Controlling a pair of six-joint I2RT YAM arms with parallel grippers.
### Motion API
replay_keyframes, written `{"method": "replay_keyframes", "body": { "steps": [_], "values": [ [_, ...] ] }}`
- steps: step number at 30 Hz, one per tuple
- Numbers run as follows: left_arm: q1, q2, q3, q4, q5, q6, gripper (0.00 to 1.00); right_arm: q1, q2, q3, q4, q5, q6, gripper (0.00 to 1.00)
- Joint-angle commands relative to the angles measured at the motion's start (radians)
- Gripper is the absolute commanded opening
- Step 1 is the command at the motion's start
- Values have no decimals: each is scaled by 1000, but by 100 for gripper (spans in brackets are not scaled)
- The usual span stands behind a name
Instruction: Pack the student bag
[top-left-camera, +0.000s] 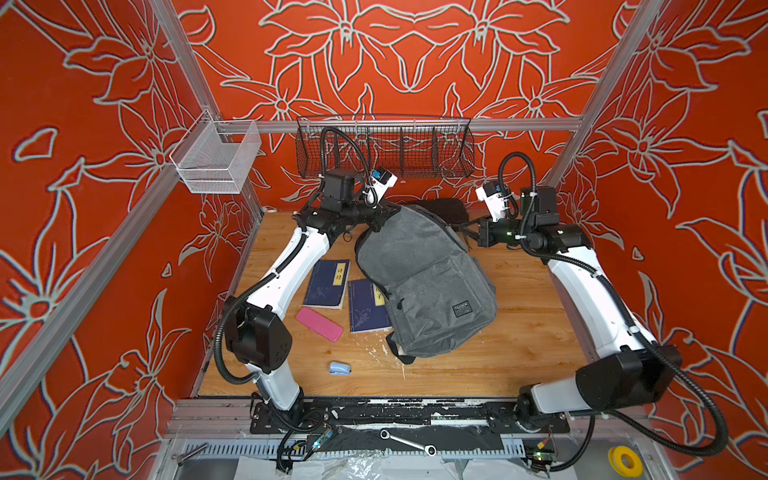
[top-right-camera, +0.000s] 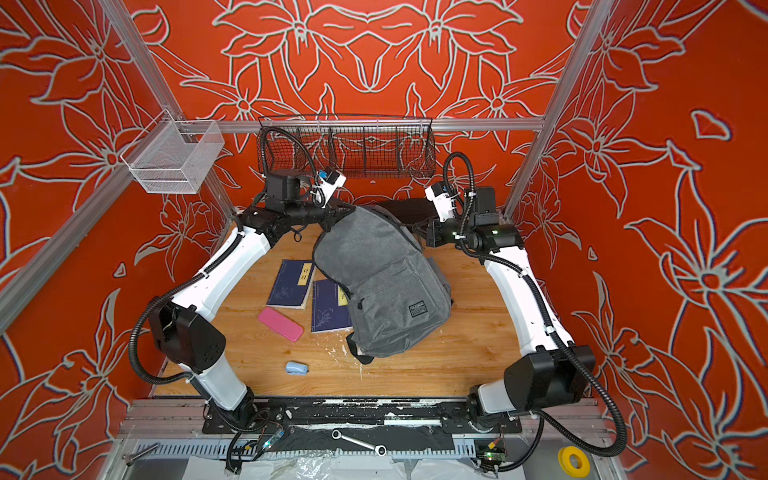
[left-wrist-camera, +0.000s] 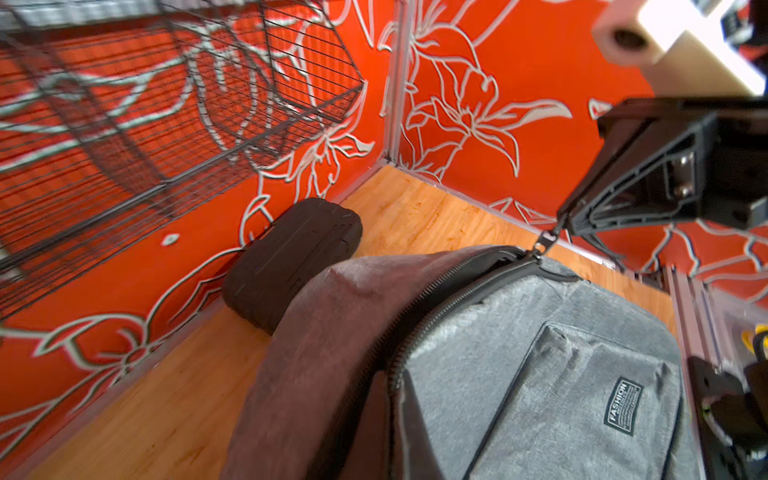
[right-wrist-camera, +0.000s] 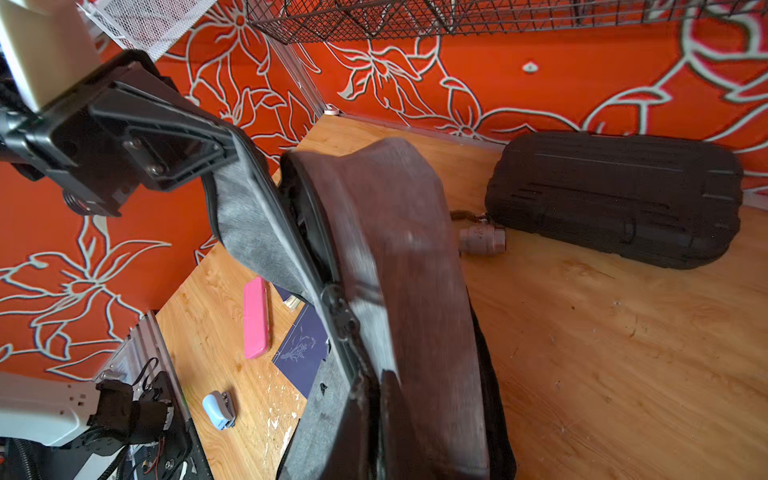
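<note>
The student bag (top-left-camera: 424, 286), a large grey heathered fabric backpack with black zippers, a front pocket and a small dark logo patch (left-wrist-camera: 623, 405) reading FASHION, lies face up in the middle of the wooden table (top-left-camera: 523, 332). Its bottom points toward the near edge and its top is raised at the far side. Its main zipper is partly open, and the front panel gapes from the back panel.

My left gripper (top-left-camera: 385, 214) is clamped on the front panel's far-left top corner, holding it up in a peak. My right gripper (top-left-camera: 468, 236), closed, pinches a black zipper pull (left-wrist-camera: 546, 239) at the bag's far-right edge.

The bag's left edge overlaps a dark blue book with a yellow label (top-left-camera: 368, 305). A second dark blue book (top-left-camera: 326, 284) lies just left of it, with a pink oblong case (top-left-camera: 319, 324) nearer and a small light-blue stapler (top-left-camera: 340, 368) nearer again. A black ribbed hard plastic case (top-left-camera: 446, 210) sits behind the bag, by the far wall.
</note>
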Motion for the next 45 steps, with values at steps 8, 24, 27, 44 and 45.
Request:
{"method": "replay_keyframes", "body": {
  "steps": [8,24,27,44,45],
  "values": [
    [85,-49,-30,50,-84,-222,0,-140,12,12,-113,42,-56,0],
    [-153,114,-135,260,-119,-958,0,-153,334,330,-295,143,-135,41],
    [-179,170,-136,300,-181,-1055,0,-155,337,370,-344,253,-107,59],
    [-189,448,344,11,-147,-869,0,-143,-210,-658,-28,255,563,84],
    [-187,452,352,1,-143,-864,0,-140,-211,-682,-7,247,583,85]
  ]
}}
